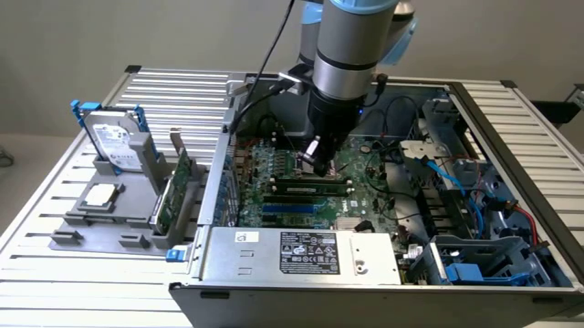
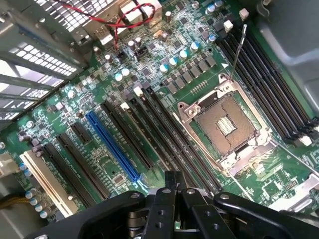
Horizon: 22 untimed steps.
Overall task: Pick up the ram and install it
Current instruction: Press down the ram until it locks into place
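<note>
My gripper (image 1: 315,162) hangs inside the open computer case (image 1: 511,205), low over the green motherboard (image 1: 365,198). Its fingers are shut together with nothing visible between them. In the wrist view the gripper (image 2: 173,180) points down at a row of long black memory slots (image 2: 164,134) beside the empty processor socket (image 2: 225,124). In the exterior view a long narrow dark strip (image 1: 310,182) lies in the slots right under the fingertips. I cannot tell whether that strip is the ram seated in a slot or a bare slot.
At the exterior view's left a grey holder (image 1: 91,236) carries a hard drive (image 1: 117,147), a square silver chip (image 1: 100,195) and a wide green card (image 1: 178,191). The power supply (image 1: 301,253) sits at the case front. Blue and red cables (image 1: 474,198) run along the right side.
</note>
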{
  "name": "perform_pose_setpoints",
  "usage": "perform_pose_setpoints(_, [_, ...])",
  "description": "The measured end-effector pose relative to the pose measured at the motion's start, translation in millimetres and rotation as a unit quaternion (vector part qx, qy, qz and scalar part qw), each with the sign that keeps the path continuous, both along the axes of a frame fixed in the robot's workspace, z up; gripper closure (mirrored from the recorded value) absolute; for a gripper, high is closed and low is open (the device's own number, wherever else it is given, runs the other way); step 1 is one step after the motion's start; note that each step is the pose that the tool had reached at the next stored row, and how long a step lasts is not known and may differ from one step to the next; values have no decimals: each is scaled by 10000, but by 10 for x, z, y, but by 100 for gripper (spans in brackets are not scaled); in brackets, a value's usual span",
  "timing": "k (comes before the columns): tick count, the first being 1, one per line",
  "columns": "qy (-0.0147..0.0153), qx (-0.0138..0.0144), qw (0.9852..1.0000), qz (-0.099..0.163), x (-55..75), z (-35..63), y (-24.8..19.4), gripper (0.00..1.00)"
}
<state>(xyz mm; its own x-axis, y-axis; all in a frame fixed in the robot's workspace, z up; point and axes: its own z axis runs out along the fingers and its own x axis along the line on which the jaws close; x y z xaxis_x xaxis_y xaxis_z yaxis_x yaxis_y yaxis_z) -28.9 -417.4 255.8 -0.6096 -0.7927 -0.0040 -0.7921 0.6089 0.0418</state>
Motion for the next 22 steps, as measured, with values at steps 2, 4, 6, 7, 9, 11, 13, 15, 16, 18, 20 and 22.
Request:
perform_pose_setpoints(2, [0,0,9999,-138,0,1,0,89])
perform_pose_setpoints(4, [0,0,9996,-275,0,2,0,89])
perform_pose_setpoints(6, [0,0,9991,-413,0,4,0,89])
perform_pose_setpoints(7, [0,0,9988,-481,0,4,0,89])
perform_pose_setpoints(9, [0,0,9980,-624,0,5,0,89])
perform_pose_setpoints(11, [0,0,9971,-762,0,6,0,89])
perform_pose_setpoints(13, [0,0,9959,-900,0,7,0,89])
perform_pose_setpoints(15, [0,0,9946,-1042,0,9,0,89])
perform_pose_setpoints(16, [0,0,9938,-1112,0,9,0,89])
perform_pose_setpoints(18, [0,0,9921,-1251,0,10,0,89])
perform_pose_setpoints(20, [0,0,9903,-1391,0,11,0,89])
perform_pose_setpoints(22, [0,0,9883,-1527,0,12,0,89])
